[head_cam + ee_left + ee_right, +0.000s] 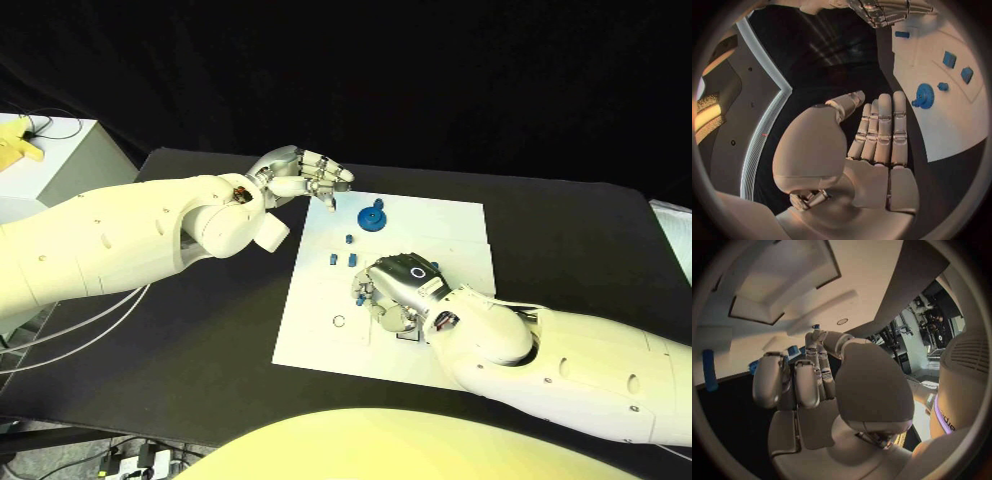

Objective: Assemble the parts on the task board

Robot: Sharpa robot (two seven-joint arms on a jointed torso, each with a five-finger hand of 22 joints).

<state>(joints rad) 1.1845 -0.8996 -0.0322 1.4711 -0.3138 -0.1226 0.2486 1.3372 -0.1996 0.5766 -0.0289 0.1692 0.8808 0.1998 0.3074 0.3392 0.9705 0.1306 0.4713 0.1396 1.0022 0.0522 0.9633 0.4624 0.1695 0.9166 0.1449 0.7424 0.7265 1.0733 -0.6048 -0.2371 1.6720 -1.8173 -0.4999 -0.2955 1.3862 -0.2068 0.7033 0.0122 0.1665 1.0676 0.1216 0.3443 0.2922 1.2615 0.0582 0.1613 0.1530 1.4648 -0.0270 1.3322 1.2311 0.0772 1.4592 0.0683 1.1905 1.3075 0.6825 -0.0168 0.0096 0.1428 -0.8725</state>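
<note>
Head view shows our two hands working the white task board (433, 225) at the middle of the black table (577, 230), with the assembly, by our reading, only partly done. Our left hand (300, 176) hangs over the board's far left corner, and its wrist view shows the fingers (882, 130) straight, close together and holding nothing. Our right hand (400, 290) is down over the middle of the board, fingers curled toward its surface; whether they pinch a part we cannot tell, since the hand covers whatever lies under it. A round blue part (374, 216) sits near the board's far edge, and small blue parts (343, 258) lie just beside the right hand, toward the left edge; the left wrist view shows the round piece and the small blocks (949, 59) apart on the plate. We judge these pieces not yet joined. A small ring mark (339, 321) near the board's left edge is too faint to name. The right wrist view shows a blue bar (709, 371) past our fingers, its place on the board unclear.
</note>
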